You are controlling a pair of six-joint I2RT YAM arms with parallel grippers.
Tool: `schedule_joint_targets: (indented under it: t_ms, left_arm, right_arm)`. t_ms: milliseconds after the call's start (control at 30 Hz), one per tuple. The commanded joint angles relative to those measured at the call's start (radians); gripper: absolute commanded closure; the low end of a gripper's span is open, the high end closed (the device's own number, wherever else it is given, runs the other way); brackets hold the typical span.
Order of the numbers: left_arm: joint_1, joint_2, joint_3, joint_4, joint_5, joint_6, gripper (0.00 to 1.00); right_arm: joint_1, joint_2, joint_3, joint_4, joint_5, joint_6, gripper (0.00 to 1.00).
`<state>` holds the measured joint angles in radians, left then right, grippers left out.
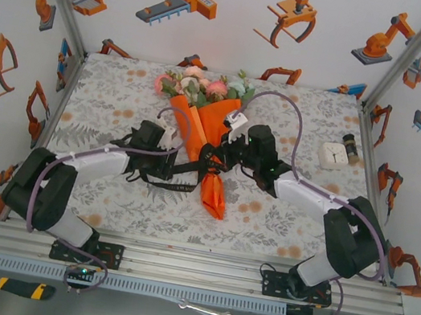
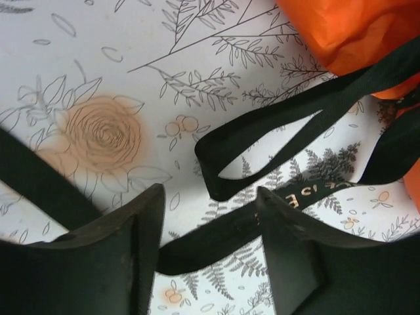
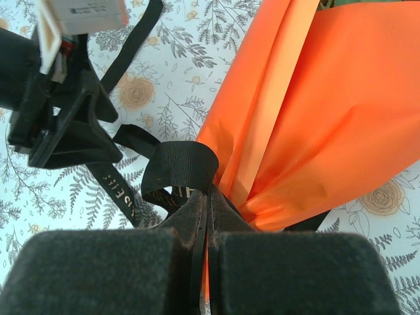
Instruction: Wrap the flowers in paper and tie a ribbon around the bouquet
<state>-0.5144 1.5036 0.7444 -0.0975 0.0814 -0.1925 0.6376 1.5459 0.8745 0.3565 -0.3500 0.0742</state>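
Wrapped bouquet (image 1: pixel 204 124) lay mid-table, its flowers (image 1: pixel 198 86) pointing toward the far edge.
The right gripper (image 3: pixel 208 193) was pinched tight on a loop of the ribbon (image 3: pixel 180 164), right beside the orange paper (image 3: pixel 328 118). The left gripper (image 2: pixel 210 197) stood about half open, with a ribbon strand lying loose between its fingers on the tablecloth (image 2: pixel 98 65).

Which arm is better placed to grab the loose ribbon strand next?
Left. The left hand is open, with a ribbon strand lying between its fingers on the tablecloth. The right hand is shut on ribbon beside the bouquet, so it is occupied.
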Motion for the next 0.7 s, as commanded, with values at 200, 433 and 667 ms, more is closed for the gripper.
schedule_joint_targets:
  t_ms: [200, 433, 667]
  left_arm:
    - [0.015, -0.021, 0.035, 0.08, 0.08, -0.065, 1.0]
    - [-0.001, -0.218, 0.023, 0.119, 0.273, -0.561, 1.0]
    - [-0.222, -0.211, 0.085, 0.238, 0.174, -0.87, 1.0]
  right_arm:
    - [-0.006, 0.002, 0.039, 0.017, 0.002, 0.041, 1.0]
    - [-0.006, 0.032, 0.043, 0.026, 0.026, 0.087, 1.0]
    - [-0.006, 0.067, 0.074, -0.013, 0.053, 0.114, 1.0]
